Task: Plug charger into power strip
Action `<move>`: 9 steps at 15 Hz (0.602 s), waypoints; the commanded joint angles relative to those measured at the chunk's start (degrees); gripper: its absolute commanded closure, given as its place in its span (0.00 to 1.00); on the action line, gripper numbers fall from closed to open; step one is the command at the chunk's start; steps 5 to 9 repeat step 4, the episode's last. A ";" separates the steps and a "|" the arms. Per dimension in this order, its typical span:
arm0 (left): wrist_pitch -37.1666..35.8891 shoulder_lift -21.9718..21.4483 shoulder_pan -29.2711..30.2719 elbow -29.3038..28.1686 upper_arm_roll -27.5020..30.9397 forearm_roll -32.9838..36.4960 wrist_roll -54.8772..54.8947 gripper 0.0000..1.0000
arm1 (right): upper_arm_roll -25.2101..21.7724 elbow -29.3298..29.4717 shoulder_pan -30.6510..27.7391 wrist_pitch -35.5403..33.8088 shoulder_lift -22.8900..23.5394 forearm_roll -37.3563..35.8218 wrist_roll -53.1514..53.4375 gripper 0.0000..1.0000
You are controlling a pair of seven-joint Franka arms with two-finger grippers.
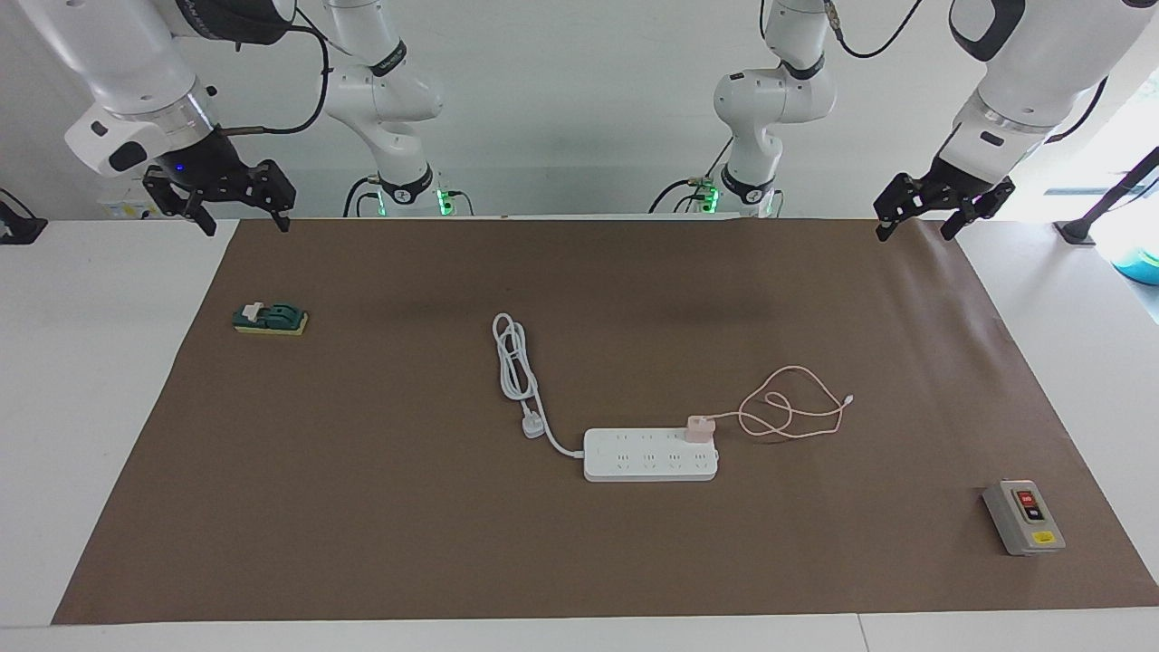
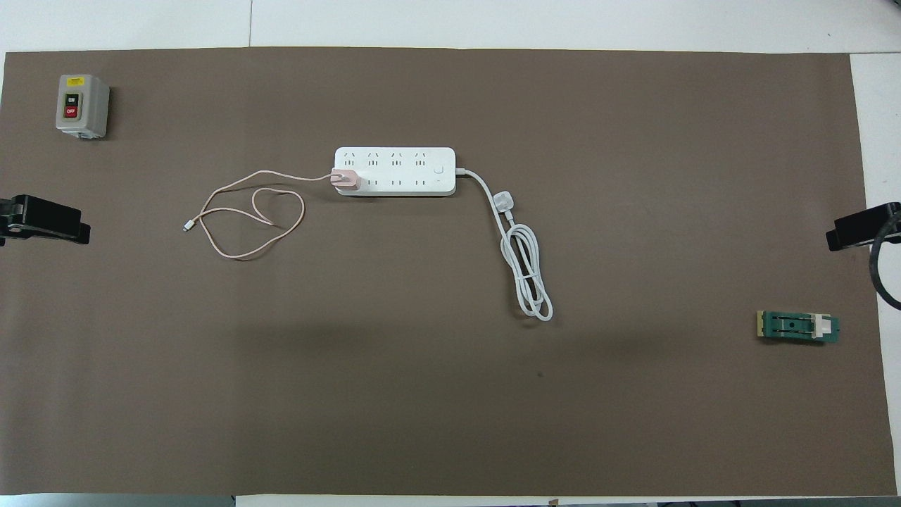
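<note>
The white power strip (image 1: 650, 457) (image 2: 401, 169) lies flat mid-table. The pale-pink charger (image 1: 700, 428) (image 2: 345, 180) stands on the strip's end toward the left arm's end of the table, over the socket row nearer to the robots; its prongs are hidden. Its pink cable (image 1: 788, 412) (image 2: 246, 218) loops loosely on the mat beside the strip. My left gripper (image 1: 916, 228) (image 2: 42, 222) is open and empty, raised over the mat's edge, far from the strip. My right gripper (image 1: 244, 222) (image 2: 862, 229) is open and empty, raised over the other edge. Both arms wait.
The strip's thick white cord (image 1: 514, 362) (image 2: 528, 274) is coiled nearer to the robots, its white plug (image 1: 533, 426) (image 2: 505, 202) lying loose. A grey button box (image 1: 1023, 516) (image 2: 82, 105) stands toward the left arm's end. A green switch block (image 1: 270, 319) (image 2: 797, 327) lies toward the right arm's end.
</note>
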 commanded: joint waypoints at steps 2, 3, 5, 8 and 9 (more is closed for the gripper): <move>-0.49 -0.33 0.98 0.69 -0.82 0.53 0.76 0.00 | 0.58 -0.55 -0.73 -0.48 -0.74 -0.72 -1.19 0.00; -0.40 -0.34 1.15 0.69 -0.82 0.00 0.76 0.00 | 0.58 -0.55 -0.73 -0.57 -0.74 -0.72 -1.19 0.00; -0.40 -0.34 1.76 0.69 -0.82 -0.70 0.59 0.00 | 0.58 -0.55 -0.73 -0.48 -0.74 -0.72 -1.19 0.00; -0.40 -0.34 1.76 0.69 -0.82 -0.70 0.59 0.00 | 0.58 -0.55 -0.73 -0.48 -0.74 -0.72 -1.19 0.00; -0.40 -0.34 1.76 0.69 -0.82 -0.70 0.59 0.00 | 0.58 -0.55 -0.73 -0.48 -0.74 -0.72 -1.19 0.00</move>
